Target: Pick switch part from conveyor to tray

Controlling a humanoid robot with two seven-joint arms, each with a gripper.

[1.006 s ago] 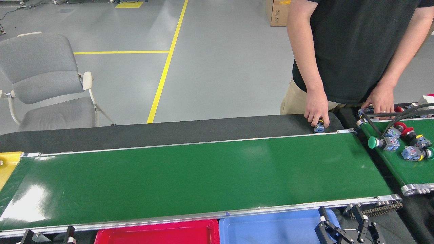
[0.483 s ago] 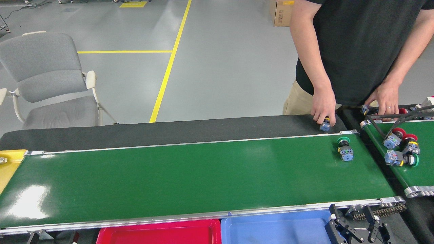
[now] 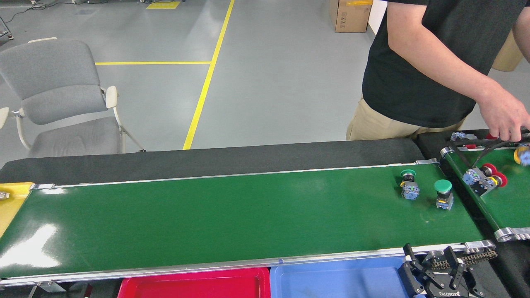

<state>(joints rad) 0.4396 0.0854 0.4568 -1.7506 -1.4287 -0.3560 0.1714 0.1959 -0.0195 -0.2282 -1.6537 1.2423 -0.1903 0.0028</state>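
Observation:
Two switch parts stand on the right end of the wide green conveyor (image 3: 232, 215). One has a small green cap (image 3: 409, 184); the other has a larger green cap (image 3: 443, 193) and sits nearer the belt's end. Along the near rail lie a red tray (image 3: 194, 284) and a blue tray (image 3: 331, 281). My right gripper (image 3: 430, 260) is at the bottom right, beside the blue tray and below the belt's near corner. Its black fingers are spread and hold nothing. My left gripper just shows at the bottom left edge.
A person in a black shirt stands behind the belt's right end, with a hand (image 3: 503, 118) over a narrower green belt (image 3: 507, 200) that carries red-capped parts (image 3: 482, 176). A yellow bin (image 3: 10, 203) sits at the left end. A grey chair (image 3: 58, 99) stands beyond.
A second green-capped part now stands on the wide belt, and the first has drifted left. The person's hands left the belt's far edge and moved right. My right gripper has barely moved.

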